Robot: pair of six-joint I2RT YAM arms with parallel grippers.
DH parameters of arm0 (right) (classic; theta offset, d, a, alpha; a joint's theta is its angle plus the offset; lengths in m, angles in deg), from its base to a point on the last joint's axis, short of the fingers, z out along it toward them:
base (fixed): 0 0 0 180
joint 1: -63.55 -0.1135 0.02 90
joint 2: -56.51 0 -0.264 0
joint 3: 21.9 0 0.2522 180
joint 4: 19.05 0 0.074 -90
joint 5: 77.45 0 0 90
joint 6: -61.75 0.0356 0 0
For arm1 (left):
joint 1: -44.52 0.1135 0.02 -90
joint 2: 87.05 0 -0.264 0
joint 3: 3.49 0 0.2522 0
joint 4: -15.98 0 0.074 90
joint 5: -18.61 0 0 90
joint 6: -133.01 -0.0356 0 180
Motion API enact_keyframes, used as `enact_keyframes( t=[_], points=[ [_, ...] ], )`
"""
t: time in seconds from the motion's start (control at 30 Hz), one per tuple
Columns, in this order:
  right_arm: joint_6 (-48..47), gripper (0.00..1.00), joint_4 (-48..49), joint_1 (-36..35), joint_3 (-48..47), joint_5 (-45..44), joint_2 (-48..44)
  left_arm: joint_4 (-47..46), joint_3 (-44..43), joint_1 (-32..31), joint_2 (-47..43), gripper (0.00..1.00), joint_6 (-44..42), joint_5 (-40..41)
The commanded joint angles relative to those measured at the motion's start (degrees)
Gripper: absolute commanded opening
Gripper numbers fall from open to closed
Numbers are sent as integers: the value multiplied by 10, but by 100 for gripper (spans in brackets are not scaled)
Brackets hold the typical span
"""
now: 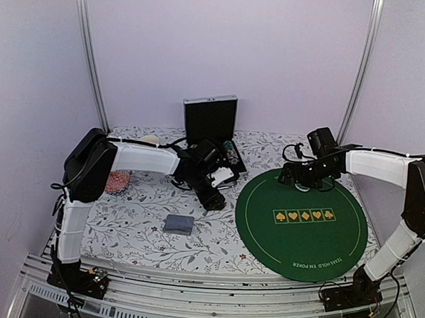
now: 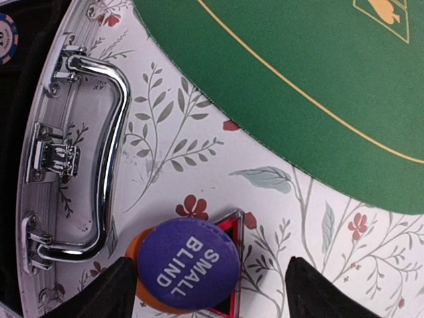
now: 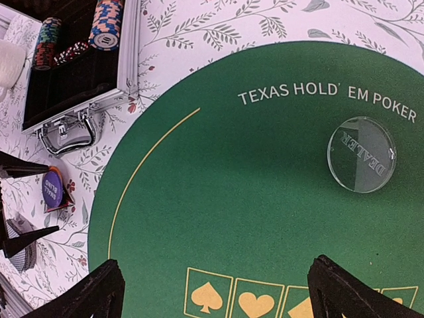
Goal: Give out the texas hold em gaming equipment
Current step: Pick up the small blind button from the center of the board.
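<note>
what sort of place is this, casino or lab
Most likely a robot lab booth, not a casino: bare walls and metal frame poles, a left arm and right arm bolted at the near edge, a green poker mat and chip case on a floral tablecloth.

The desk, under a white floral cloth, carries a round green felt poker mat at four o'clock and an open aluminium case at twelve. A blue-grey-backed pack of cards lies at eight o'clock. Just beside the case's handle, a purple "SMALL BLIND" disc tops an orange disc and a dark red-edged triangular marker. A cream mug stands at eleven.
</note>
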Motion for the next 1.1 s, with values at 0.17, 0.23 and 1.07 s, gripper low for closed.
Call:
enact_keyframes(
  t=[0.17,0.23,1.07],
  points=[
    [-4,99,0,-5,6,6,11,12,21,15,-19,82,11,-2],
    [-6,99,0,-5,8,6,13,11,26,16,-31,82,12,-21],
    [8,98,6,-19,4,32,17,-7,21,83,-16,76,116,-111]
  ],
)
